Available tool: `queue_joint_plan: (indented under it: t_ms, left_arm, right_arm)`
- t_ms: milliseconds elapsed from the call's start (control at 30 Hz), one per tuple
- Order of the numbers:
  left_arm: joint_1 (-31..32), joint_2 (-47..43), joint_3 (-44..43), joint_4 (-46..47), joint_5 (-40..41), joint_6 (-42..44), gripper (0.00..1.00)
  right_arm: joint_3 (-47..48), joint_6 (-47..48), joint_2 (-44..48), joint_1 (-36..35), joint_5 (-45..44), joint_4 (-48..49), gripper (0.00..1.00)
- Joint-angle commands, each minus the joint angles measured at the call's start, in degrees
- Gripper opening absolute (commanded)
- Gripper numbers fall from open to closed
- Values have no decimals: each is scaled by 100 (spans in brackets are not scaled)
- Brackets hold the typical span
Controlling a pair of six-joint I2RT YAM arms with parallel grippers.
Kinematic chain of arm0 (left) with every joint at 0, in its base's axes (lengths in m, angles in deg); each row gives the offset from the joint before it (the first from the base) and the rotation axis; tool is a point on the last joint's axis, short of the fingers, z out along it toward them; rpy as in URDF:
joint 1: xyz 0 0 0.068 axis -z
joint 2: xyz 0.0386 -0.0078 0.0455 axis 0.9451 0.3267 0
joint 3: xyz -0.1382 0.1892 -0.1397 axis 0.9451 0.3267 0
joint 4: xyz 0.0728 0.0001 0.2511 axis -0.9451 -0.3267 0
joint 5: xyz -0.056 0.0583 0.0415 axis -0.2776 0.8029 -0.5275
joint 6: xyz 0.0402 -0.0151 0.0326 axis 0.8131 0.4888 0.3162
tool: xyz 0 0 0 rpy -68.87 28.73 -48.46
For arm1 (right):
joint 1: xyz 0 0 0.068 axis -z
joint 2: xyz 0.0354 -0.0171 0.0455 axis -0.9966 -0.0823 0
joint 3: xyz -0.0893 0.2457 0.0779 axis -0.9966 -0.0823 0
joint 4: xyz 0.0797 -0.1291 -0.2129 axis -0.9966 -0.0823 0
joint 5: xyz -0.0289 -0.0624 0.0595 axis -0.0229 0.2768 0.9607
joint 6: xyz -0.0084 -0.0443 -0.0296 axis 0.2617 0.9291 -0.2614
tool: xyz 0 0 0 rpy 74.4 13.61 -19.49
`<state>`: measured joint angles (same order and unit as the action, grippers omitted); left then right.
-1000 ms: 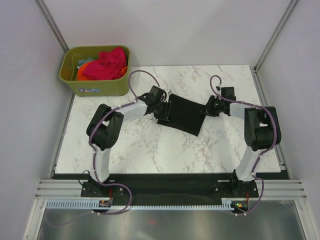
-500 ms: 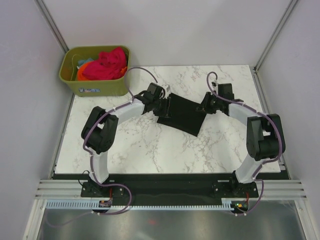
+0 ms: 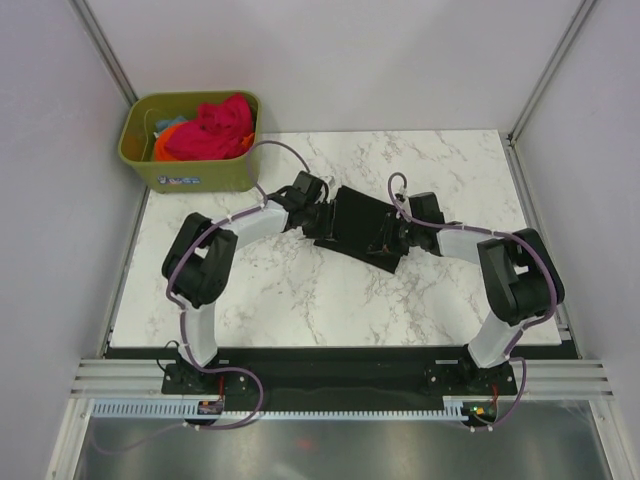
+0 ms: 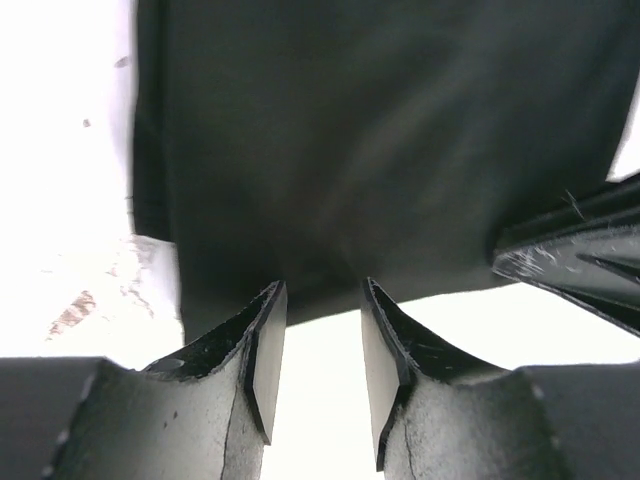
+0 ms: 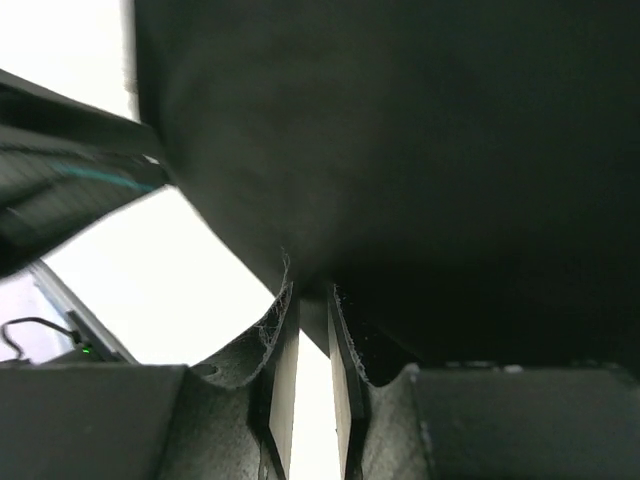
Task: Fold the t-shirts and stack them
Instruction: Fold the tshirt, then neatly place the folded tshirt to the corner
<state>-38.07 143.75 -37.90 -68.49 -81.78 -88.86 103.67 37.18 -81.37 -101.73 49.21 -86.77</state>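
A black t-shirt (image 3: 360, 222) lies partly folded in the middle of the marble table (image 3: 300, 290). My left gripper (image 3: 326, 214) stands at its left edge, open; in the left wrist view the cloth (image 4: 380, 140) ends just beyond the left gripper (image 4: 322, 290), with bare table between the fingers. My right gripper (image 3: 388, 238) is over the shirt's right part, shut on a fold of the black cloth (image 5: 420, 150), which is pinched at the tips of the right gripper (image 5: 310, 290). A pink-red tee (image 3: 212, 128) and an orange one (image 3: 165, 146) sit in the bin.
The olive-green bin (image 3: 190, 172) stands at the table's back left corner. Grey walls close the left, right and back sides. The two grippers are close together over the shirt; the other arm's dark finger (image 4: 580, 250) shows in the left wrist view.
My right gripper has moved left towards the left gripper, drawing the shirt's right edge over the rest. The left gripper has barely shifted.
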Motion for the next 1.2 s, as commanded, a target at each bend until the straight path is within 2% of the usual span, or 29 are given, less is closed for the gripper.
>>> queue_joint_plan:
  t_ms: [0,267,367,500,700,933,1067,1167]
  left_arm:
    - [-25,194,77,-94,360,-155,43]
    - [-25,-138,-125,-752,1037,3,42]
    - [-25,-559,-213,-963,1046,65,43]
    - [-25,-1105,-266,-1227,828,144,44]
    - [62,-1878,251,-1228,2,83,44]
    - [238,-2494,824,-1201,-781,109,45]
    - [238,-2828,921,-1298,-844,293,45]
    - [238,-2952,921,-1430,-720,416,46]
  right_arm:
    - [-185,238,-104,-8,-127,65,25]
    - [-133,537,554,-8,-612,-692,26]
    - [7,537,906,-8,-752,-1026,31]
    - [192,651,1153,123,-1357,-1588,38]
    - [630,757,689,677,-1613,-1844,43]
    - [1080,906,-103,897,-1438,-1783,47]
    - [1097,941,-306,1003,-1411,-1712,48]
    - [1115,1003,-455,1108,-1412,-1695,43]
